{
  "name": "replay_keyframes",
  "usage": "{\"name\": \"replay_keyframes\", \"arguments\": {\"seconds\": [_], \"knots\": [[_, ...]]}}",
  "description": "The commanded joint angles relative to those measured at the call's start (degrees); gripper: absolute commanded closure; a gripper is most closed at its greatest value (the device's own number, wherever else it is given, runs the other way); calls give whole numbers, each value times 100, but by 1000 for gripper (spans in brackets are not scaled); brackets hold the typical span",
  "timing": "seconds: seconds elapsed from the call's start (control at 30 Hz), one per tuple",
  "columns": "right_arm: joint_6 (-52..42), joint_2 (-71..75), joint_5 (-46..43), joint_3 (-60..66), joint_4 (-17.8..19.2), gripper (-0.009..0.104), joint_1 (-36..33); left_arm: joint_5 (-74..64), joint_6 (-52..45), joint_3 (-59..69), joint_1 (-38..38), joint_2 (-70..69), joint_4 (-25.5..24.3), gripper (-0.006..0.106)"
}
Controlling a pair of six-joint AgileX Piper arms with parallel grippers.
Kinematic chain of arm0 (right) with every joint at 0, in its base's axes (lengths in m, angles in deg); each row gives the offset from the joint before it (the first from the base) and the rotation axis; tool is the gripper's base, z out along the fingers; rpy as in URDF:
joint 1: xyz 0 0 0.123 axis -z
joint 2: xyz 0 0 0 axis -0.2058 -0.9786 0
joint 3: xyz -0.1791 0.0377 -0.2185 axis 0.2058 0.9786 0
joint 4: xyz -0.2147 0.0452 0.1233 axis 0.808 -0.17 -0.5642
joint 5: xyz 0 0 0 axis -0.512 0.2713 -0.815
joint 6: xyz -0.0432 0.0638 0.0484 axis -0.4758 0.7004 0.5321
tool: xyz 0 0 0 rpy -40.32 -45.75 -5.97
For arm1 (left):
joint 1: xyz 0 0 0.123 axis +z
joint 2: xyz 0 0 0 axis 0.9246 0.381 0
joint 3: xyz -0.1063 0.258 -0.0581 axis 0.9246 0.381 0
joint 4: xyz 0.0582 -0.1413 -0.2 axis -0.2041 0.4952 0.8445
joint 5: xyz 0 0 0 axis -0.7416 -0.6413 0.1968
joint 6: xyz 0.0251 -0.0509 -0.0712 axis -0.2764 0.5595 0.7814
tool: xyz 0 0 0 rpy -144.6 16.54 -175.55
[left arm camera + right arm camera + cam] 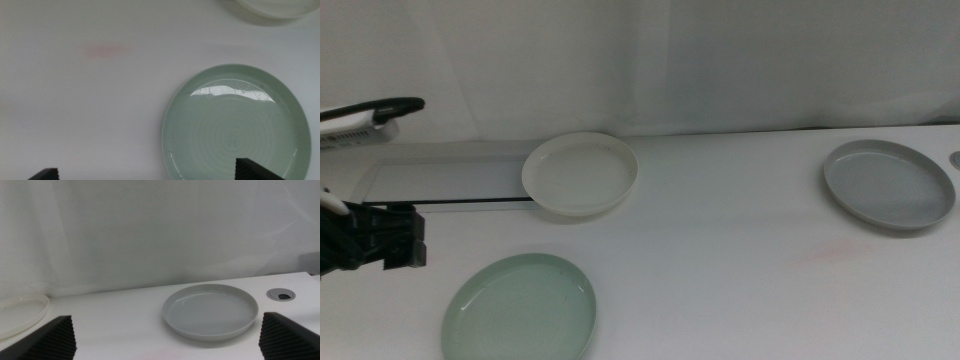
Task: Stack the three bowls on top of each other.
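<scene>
Left end effector: jaws spread wide, grasping nothing, poised above the bench with one jaw tip over the mint green bowl.
Right end effector: jaws released, empty, facing the light grey bowl.
Mint green bowl: shallow, glossy, low-rimmed; near front left of bench.
White bowl: shallow, matt; centre rear, overlapping a flat white panel.
Light grey bowl: far right, well apart from both others.
</scene>
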Motion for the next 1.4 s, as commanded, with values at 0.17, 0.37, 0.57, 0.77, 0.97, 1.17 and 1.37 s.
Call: {"name": "replay_keyframes", "arguments": {"seconds": [0.17,0.37,0.57,0.77,0.97,1.17,1.37], "knots": [[-13,129,-70,237,64,-8,-10,538,178,177,-1,793,14,10],[-13,129,-70,237,91,-8,-10,1354,178,869,-1,1342,38,10],[-13,129,-70,237,143,-8,-10,1918,178,1144,-1,1756,38,10],[-13,129,-70,237,183,-8,-10,2244,144,1153,-12,2229,38,12],[-13,129,-70,237,183,-8,-10,2435,65,1153,-12,2550,82,20],[-13,129,-70,237,183,-8,-10,2522,65,1153,-12,2777,82,23],[-13,129,-70,237,183,-8,-10,2459,50,1153,-12,2870,225,81]]}}
